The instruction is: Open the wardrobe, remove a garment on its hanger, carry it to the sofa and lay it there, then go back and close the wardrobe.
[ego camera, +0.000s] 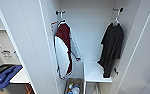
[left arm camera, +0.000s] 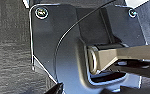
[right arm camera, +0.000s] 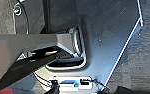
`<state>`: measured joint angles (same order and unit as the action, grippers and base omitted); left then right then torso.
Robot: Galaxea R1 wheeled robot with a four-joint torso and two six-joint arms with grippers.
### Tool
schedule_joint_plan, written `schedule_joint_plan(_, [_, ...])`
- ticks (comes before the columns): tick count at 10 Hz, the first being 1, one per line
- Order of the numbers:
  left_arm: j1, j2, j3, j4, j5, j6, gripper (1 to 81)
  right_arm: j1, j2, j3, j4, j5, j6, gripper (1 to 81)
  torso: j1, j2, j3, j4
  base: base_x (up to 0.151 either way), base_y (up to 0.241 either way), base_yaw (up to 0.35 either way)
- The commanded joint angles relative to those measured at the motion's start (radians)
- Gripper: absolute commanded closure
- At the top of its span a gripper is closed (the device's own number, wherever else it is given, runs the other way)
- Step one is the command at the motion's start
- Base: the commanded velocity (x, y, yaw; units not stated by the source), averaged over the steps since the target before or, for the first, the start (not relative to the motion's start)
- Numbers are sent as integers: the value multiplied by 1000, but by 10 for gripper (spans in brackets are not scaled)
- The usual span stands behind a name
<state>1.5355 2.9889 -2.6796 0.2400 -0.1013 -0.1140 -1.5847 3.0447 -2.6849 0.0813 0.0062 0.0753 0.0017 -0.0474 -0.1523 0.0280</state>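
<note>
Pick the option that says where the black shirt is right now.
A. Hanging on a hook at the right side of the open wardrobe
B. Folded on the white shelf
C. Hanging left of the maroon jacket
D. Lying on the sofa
A: the black shirt hangs by its hanger from a wall hook on the right inside the open wardrobe, with the maroon jacket to its left.

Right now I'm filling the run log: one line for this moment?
wardrobe: open | garment: hanging inside on hanger, right | maroon jacket: hanging left | nothing taken out yet
</note>
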Motion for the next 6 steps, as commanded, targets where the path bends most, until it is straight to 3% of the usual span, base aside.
schedule_joint_plan(1, [-30,-2,0,4,54,-4,10,30,-1,4,-3,-68,-3,10,0,0,0,0,0,0,0])
schedule_joint_plan(6, [-30,-1,1,7,54,-4,10,31,4,1,-3,-68,-17,10,0,0,0,0,0,0,0])
